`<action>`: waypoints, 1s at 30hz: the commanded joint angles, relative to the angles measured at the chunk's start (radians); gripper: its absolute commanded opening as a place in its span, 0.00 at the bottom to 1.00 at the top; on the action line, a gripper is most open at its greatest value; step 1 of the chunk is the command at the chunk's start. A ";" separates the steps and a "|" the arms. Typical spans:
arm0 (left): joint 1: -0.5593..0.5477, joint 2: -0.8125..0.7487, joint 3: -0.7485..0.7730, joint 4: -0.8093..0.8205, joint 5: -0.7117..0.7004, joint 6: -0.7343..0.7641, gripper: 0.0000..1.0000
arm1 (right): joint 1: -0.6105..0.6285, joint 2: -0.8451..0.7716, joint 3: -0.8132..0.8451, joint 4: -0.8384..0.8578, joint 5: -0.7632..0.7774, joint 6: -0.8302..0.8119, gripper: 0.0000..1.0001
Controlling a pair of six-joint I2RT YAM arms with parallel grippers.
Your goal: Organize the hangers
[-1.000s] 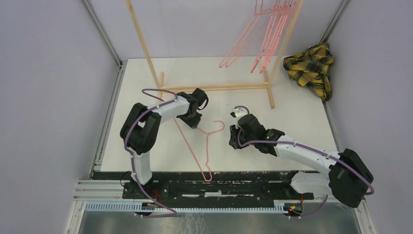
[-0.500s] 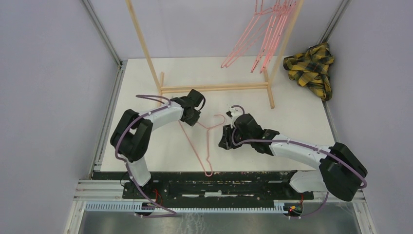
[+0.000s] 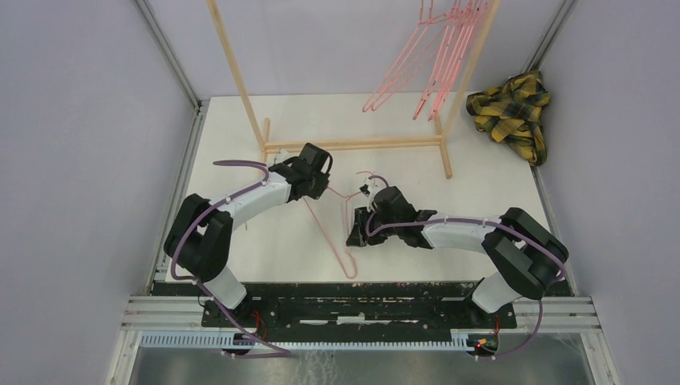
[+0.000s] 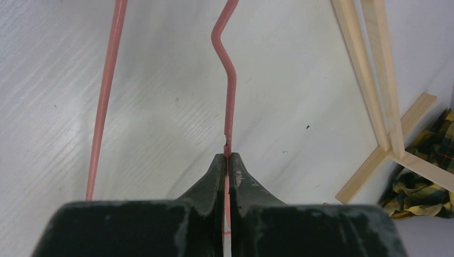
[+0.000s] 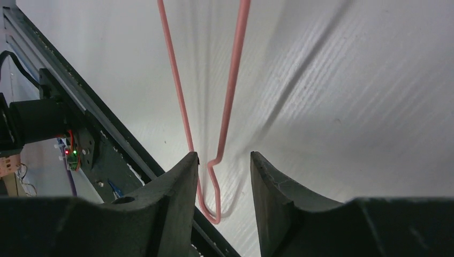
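Note:
One pink wire hanger [image 3: 350, 275] is held partly raised over the white table, its long wires running toward the near edge. My left gripper [image 3: 317, 186] is shut on one wire of it; in the left wrist view the wire [image 4: 230, 80] comes straight out of the closed jaws [image 4: 227, 156]. My right gripper [image 3: 354, 235] is open and empty, low over the table beside the hanger. In the right wrist view the hanger's narrow end [image 5: 211, 206] shows between the spread fingers [image 5: 222, 160], not gripped. Several more pink hangers [image 3: 437, 60] hang on the rack at the back right.
The light wooden rack [image 3: 353, 145] stands across the back of the table, its left foot [image 4: 375, 80] to the left of my left gripper. A yellow-black plaid cloth [image 3: 513, 112] lies in the back right corner. The black rail [image 5: 80, 123] marks the table's near edge.
My right gripper has moved left, up to the hanger's long wires. My left gripper has shifted slightly back, and the hanger has swung with it.

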 commanded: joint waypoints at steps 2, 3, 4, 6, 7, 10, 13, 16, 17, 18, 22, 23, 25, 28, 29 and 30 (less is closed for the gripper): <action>0.002 -0.053 0.045 0.033 -0.008 0.018 0.03 | 0.016 0.030 0.041 0.180 -0.010 0.043 0.49; 0.002 -0.056 0.047 0.034 -0.005 0.015 0.03 | 0.021 0.037 0.040 0.184 0.004 0.041 0.49; 0.002 -0.060 0.048 0.034 0.000 0.012 0.03 | 0.026 0.044 0.040 0.186 0.018 0.036 0.50; 0.002 -0.066 0.048 0.033 0.007 0.007 0.03 | 0.038 0.060 0.038 0.189 0.042 0.029 0.53; 0.002 -0.071 0.048 0.030 0.010 0.003 0.03 | 0.043 0.069 0.035 0.193 0.055 0.028 0.54; 0.002 -0.083 0.049 0.026 0.009 -0.001 0.03 | 0.057 0.098 0.031 0.211 0.076 0.036 0.55; 0.003 -0.094 0.059 0.017 0.004 -0.001 0.03 | 0.079 0.122 0.025 0.244 0.106 0.047 0.53; 0.002 -0.104 0.062 0.014 0.002 -0.003 0.03 | 0.104 0.139 0.021 0.265 0.141 0.047 0.46; 0.002 -0.107 0.063 0.015 0.002 -0.003 0.03 | 0.110 0.141 0.019 0.271 0.149 0.045 0.39; 0.002 -0.108 0.063 0.016 -0.001 -0.002 0.03 | 0.115 0.140 0.019 0.272 0.157 0.042 0.30; 0.004 -0.112 0.066 0.023 -0.019 0.034 0.03 | 0.132 0.086 0.017 0.169 0.252 0.004 0.01; 0.004 -0.112 0.060 0.028 -0.022 0.048 0.03 | 0.138 0.057 0.014 0.127 0.297 -0.021 0.01; 0.004 -0.125 0.041 0.050 -0.029 0.090 0.03 | 0.148 -0.013 0.016 0.021 0.388 -0.079 0.01; 0.002 -0.179 -0.014 0.143 -0.021 0.187 0.16 | 0.152 -0.106 0.036 -0.136 0.509 -0.155 0.01; 0.001 -0.205 -0.032 0.167 -0.021 0.223 0.29 | 0.152 -0.131 0.050 -0.188 0.536 -0.178 0.01; -0.001 -0.229 -0.044 0.172 -0.023 0.253 0.42 | 0.152 -0.151 0.063 -0.232 0.560 -0.199 0.01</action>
